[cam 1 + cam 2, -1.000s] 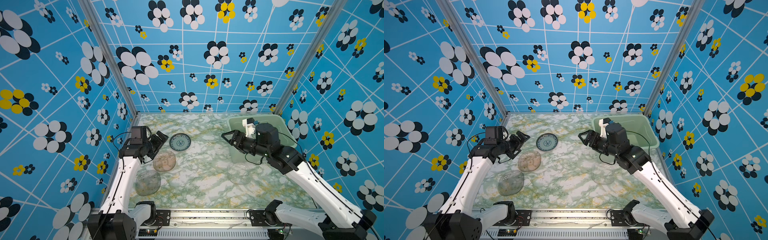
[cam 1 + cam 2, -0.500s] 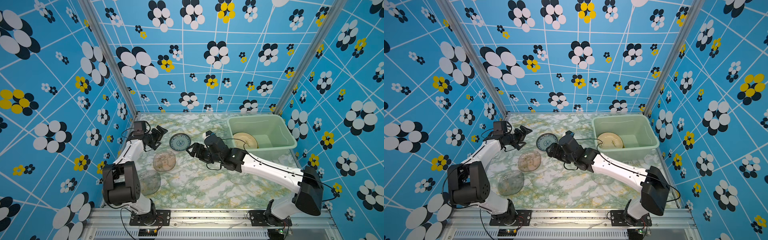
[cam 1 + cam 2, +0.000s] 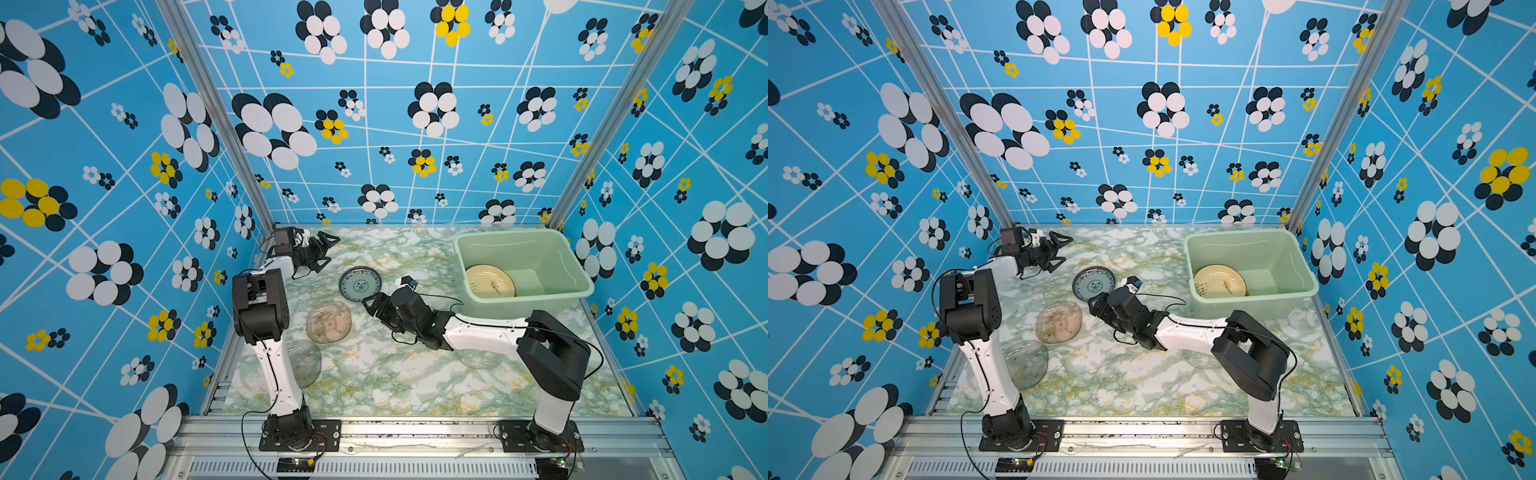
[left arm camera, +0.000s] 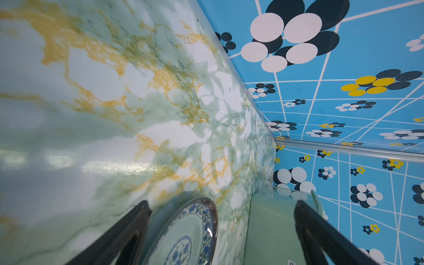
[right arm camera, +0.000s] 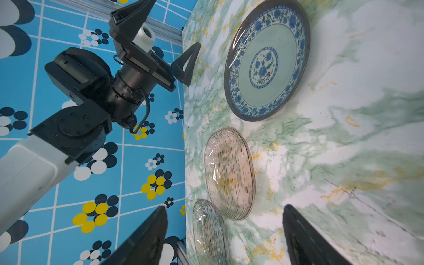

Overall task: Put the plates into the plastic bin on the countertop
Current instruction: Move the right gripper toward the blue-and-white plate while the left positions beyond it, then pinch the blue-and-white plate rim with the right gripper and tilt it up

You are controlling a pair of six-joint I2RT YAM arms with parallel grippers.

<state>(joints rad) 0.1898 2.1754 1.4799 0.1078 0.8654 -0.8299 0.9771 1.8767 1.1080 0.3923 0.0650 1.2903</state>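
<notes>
A blue-patterned plate (image 3: pixel 360 283) (image 3: pixel 1094 284) (image 5: pixel 267 59) lies on the countertop (image 3: pixel 415 374). My right gripper (image 3: pixel 372 309) (image 3: pixel 1094 309) (image 5: pixel 224 207) hovers open and empty just beside its near edge. Two clear glass plates (image 3: pixel 329 322) (image 3: pixel 305 363) lie nearer on the left, and a third (image 3: pixel 478 359) shows partly under my right arm. A beige plate (image 3: pixel 490 282) (image 3: pixel 1219 282) rests inside the plastic bin (image 3: pixel 519 245) (image 3: pixel 1246 245) at the far right. My left gripper (image 3: pixel 332 250) (image 3: pixel 1067 249) (image 4: pixel 222 203) stands open and empty near the far left corner, facing the blue plate (image 4: pixel 190 234).
Blue flowered walls enclose the countertop on three sides. My left arm's elbow (image 3: pixel 259 307) rises over the left edge and hides part of the nearest glass plate. An aluminium rail (image 3: pixel 415 432) with both arm bases runs along the front.
My right arm swung from over the bin leftward and down to beside the blue plate; the beige plate now lies in the bin. My left gripper drew back toward the far left corner.
</notes>
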